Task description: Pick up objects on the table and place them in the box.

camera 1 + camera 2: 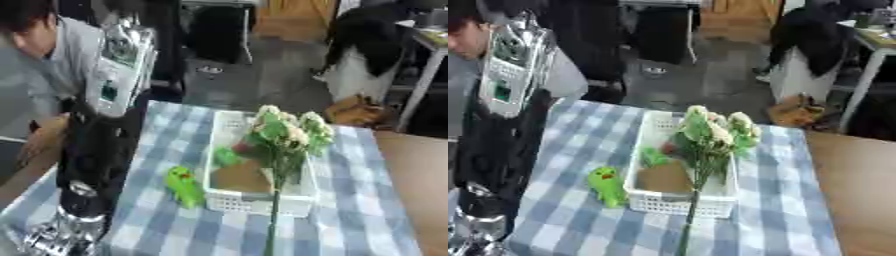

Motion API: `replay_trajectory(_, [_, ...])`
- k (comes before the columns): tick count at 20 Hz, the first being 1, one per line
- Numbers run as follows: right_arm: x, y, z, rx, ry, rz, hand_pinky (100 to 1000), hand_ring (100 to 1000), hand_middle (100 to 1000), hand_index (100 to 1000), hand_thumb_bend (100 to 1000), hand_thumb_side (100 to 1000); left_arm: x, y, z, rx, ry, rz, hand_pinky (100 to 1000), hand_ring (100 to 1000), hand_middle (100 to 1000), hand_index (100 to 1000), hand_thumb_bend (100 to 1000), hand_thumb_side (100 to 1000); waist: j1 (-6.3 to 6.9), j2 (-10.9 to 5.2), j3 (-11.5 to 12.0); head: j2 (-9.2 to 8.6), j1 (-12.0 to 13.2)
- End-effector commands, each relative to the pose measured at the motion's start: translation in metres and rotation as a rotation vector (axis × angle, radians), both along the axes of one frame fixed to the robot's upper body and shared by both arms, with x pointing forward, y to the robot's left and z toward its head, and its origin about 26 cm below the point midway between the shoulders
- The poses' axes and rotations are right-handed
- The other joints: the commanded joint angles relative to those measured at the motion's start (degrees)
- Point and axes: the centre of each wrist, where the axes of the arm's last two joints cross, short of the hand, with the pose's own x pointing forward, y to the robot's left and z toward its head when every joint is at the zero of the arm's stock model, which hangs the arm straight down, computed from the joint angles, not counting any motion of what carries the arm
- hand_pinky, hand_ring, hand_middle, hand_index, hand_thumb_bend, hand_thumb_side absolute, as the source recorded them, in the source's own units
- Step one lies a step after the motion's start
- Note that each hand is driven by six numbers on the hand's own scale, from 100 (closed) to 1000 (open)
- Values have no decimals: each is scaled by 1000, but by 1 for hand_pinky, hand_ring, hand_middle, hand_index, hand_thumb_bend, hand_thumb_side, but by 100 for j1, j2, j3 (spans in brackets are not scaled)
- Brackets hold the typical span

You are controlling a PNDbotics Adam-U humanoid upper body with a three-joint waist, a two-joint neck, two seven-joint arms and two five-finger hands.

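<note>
A white basket box [254,202] stands mid-table on the blue checked cloth [350,220]. Inside it lie a brown thing [241,179], a green thing [225,157] and something red. A green toy [184,186] rests on the cloth against the box's left side. A bunch of white and green flowers [289,132] stands upright in front of the box; its stem [273,225] runs off the bottom edge, and what holds it is hidden. My left arm rises from the lower left. My left hand [90,117] is open and empty, high above the table's back left corner.
A person leans in at the far left behind my raised left hand. A black cloth over a white thing and a desk are at the back right. A brown wooden surface [420,175] borders the cloth on the right. Bare checked cloth lies in front of and to the right of the box.
</note>
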Motion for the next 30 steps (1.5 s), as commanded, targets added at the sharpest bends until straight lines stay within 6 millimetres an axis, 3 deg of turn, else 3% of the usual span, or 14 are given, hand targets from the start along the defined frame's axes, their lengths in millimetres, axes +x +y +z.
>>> replay_trajectory(1, [-1,2,10,28,-100,-8,729,743,692,684,100,560,-2,-1,10,9,-31,-6,646,803,875,965,100,1000,-97,24,-1,-68,0])
replay_trajectory(9, [-1,2,10,27,-100,-7,729,744,692,683,100,561,-2,-1,10,9,-30,-7,646,803,876,965,100,1000,-98,25,-5,-55,-14])
replay_trajectory(10, [-1,2,10,26,-100,-8,729,743,692,683,100,561,-1,0,9,42,-18,6,649,819,885,968,100,923,-96,23,0,-42,-46])
replay_trajectory(11, [-1,2,10,27,-100,-8,729,743,692,683,100,561,-1,0,8,76,-8,23,651,820,886,969,100,916,-96,22,4,-36,-65])
replay_trajectory(12, [-1,2,11,26,-100,-8,730,744,692,683,100,562,-1,3,6,129,16,52,655,833,903,979,100,847,-93,21,13,-33,-87])
replay_trajectory(14, [-1,2,11,24,-100,-6,730,744,692,683,100,561,1,8,3,248,85,124,657,846,911,985,100,799,-85,15,17,-33,-102])
replay_trajectory(17, [-1,2,12,24,-102,-5,730,744,692,683,100,561,8,15,-1,418,218,246,655,848,909,977,100,786,-73,7,6,-36,-113])
replay_trajectory(18, [-1,2,13,23,-102,-4,730,744,692,683,100,561,12,18,-5,498,283,291,663,854,913,982,100,698,-63,6,1,-35,-113])
replay_trajectory(19, [-1,2,13,22,-102,-2,730,744,692,683,100,561,17,20,-8,595,351,332,663,854,913,982,100,698,-57,3,-7,-30,-106])
replay_trajectory(20, [-1,3,13,21,-102,-1,730,744,692,683,100,561,22,21,-11,692,411,358,678,862,916,996,100,631,-49,0,-16,-20,-91])
replay_trajectory(25, [0,4,16,21,-103,7,730,744,693,683,100,561,44,32,-22,1082,648,388,696,876,931,1000,100,562,-27,-13,-64,-1,-35])
replay_trajectory(30, [1,5,18,18,-103,18,730,744,692,683,100,562,62,45,-34,1353,801,356,720,890,942,1000,100,479,4,-18,-108,37,-8])
